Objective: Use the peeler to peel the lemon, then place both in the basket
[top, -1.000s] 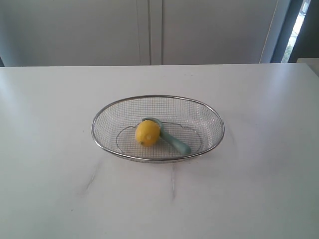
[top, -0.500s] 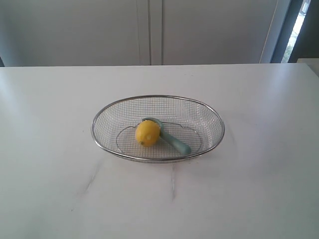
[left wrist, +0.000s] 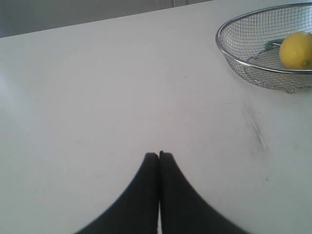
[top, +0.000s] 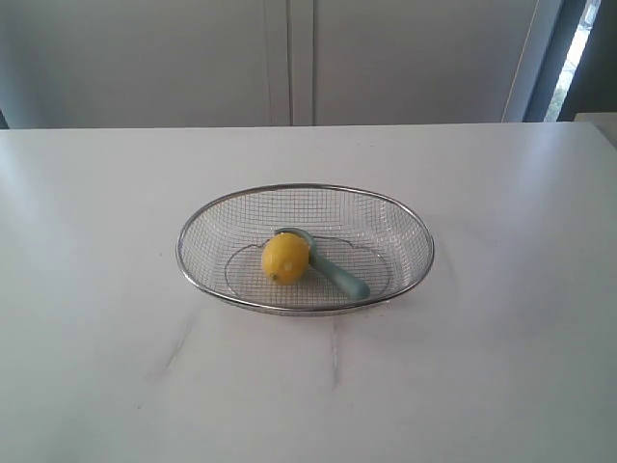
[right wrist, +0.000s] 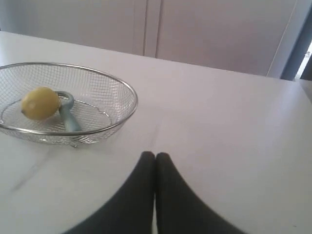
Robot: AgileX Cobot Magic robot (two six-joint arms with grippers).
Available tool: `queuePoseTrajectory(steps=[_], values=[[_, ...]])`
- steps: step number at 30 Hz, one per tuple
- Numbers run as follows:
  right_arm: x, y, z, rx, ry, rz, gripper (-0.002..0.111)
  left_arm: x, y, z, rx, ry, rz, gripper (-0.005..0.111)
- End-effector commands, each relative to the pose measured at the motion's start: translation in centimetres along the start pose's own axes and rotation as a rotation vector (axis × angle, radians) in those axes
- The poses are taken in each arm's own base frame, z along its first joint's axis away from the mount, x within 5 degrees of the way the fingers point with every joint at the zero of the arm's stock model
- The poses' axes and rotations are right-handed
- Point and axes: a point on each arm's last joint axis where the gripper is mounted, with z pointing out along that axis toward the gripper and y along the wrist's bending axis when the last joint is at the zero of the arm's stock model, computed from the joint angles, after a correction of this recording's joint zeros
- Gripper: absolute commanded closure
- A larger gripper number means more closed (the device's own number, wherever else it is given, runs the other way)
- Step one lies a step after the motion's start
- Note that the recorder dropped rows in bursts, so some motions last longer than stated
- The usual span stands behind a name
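The wire-mesh basket point(top: 202, 227) stands in the middle of the white table. Inside it lies the yellow lemon point(top: 285, 258), resting against the head of the pale teal peeler point(top: 339, 276), whose handle points toward the basket's right front. The basket point(left wrist: 229, 53), the lemon point(left wrist: 295, 49) and a bit of the peeler point(left wrist: 274, 44) also show in the left wrist view. My left gripper point(left wrist: 159, 155) is shut and empty over bare table, well away from the basket. My right gripper point(right wrist: 155, 155) is shut and empty too, apart from the basket point(right wrist: 127, 100), lemon point(right wrist: 40, 103) and peeler point(right wrist: 69, 120). Neither gripper shows in the exterior view.
The white table point(top: 501, 367) reaches a far edge before pale cabinet doors point(top: 289, 58). Faint grey marks point(top: 335, 352) streak the tabletop in front of the basket. A dark opening point(top: 583, 58) shows at the back right.
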Motion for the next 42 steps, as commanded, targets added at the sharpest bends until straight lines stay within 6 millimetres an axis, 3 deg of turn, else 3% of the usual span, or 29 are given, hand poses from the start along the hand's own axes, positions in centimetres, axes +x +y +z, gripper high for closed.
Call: queuePoseTrajectory(steps=[1,5,8,19,42], values=[[1.5,-0.6,1.3,0.065,-0.132,0.010,0.108,0.1,0.0,0.0,-0.003,-0.003,-0.011,0.107],[3.1,-0.6,2.0,0.073,-0.110,0.010,0.108,0.1,0.2,0.0,-0.036,-0.001,-0.019,0.107],[4.4,-0.4,2.0,0.049,0.031,-0.020,0.108,0.1,0.4,0.0,-0.076,0.003,-0.016,0.107],[4.2,-1.6,1.9,0.251,0.026,-0.028,0.108,0.2,0.6,0.0,-0.100,0.007,-0.002,0.107],[4.2,-1.6,1.9,0.253,0.027,-0.028,0.108,0.2,0.6,0.0,-0.100,0.007,-0.002,0.107]])
